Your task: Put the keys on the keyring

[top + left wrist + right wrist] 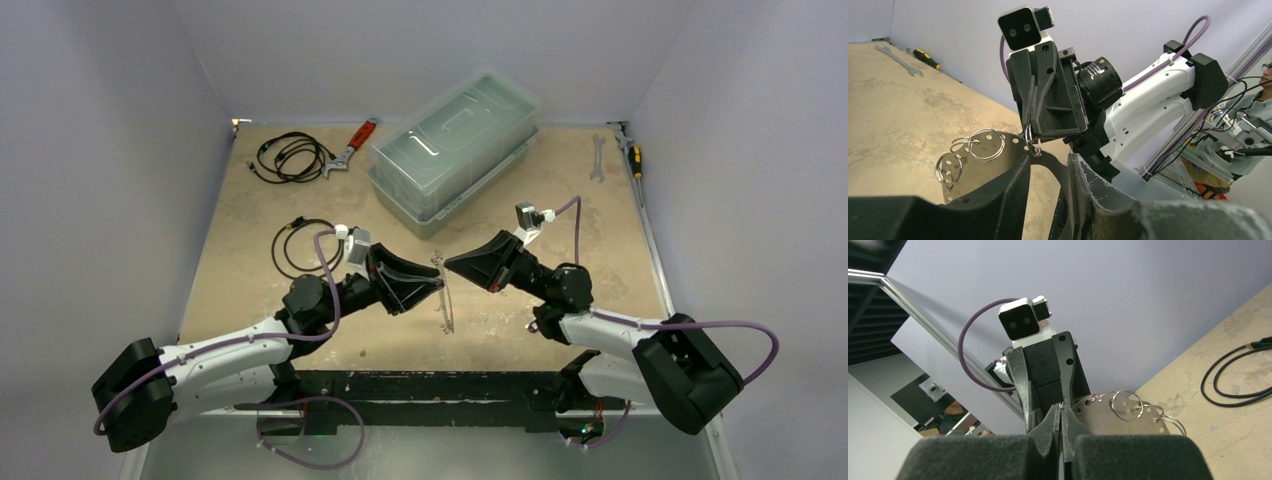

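- Nearest the left wrist camera, the left gripper [1049, 165] is being held with its jaws partly apart; whether anything is being clamped there cannot be told.
- Just beyond its tips, the keyring [1015, 147], a thin round perforated plate, is being held clear of the table [560, 230]. Its flat face is being turned toward the left gripper, so from above it is being seen edge-on, running across the line between the two arms.
- From the far side, the right gripper [1061, 412] is being pinched tight on a small split ring [1034, 146] at the keyring's rim.
- Both grippers are being held right at the keyring, so neither is judged nearer; the coming move is judged to turn on that pinched ring being lined up.
- Being counted: one keyring and four small split rings along its rim.
- No keys are being shown in any view, so where they lie cannot be told.
- Well apart at the back, two cables, a red-handled wrench [352, 147], a plain wrench [597, 158] and one clear box [455, 150] are being left alone.
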Controlling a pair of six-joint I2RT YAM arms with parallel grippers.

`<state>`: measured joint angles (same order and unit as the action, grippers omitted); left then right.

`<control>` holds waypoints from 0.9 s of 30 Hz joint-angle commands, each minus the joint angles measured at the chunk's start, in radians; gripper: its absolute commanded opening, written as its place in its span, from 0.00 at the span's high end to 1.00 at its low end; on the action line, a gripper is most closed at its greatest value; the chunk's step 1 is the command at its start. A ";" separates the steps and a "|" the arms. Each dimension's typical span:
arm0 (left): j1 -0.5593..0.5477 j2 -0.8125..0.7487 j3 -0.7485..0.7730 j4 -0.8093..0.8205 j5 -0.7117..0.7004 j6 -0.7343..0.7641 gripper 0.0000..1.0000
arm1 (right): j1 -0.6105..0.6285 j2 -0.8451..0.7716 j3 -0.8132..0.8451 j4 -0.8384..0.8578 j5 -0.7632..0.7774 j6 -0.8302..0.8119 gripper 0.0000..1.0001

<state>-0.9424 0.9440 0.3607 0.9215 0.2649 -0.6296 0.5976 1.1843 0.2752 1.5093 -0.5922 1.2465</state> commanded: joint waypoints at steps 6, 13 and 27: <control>-0.019 0.011 0.018 0.071 -0.030 0.006 0.73 | 0.012 -0.023 0.035 0.329 0.019 0.006 1.00; -0.023 0.024 0.034 0.073 -0.035 0.010 0.77 | 0.019 -0.032 0.033 0.329 0.017 0.005 1.00; -0.026 0.042 0.038 0.117 -0.045 0.002 0.79 | 0.031 -0.031 0.021 0.328 0.006 -0.004 1.00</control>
<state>-0.9630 0.9901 0.3626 0.9691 0.2306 -0.6327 0.6170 1.1709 0.2752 1.5135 -0.5926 1.2461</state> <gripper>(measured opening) 0.214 0.005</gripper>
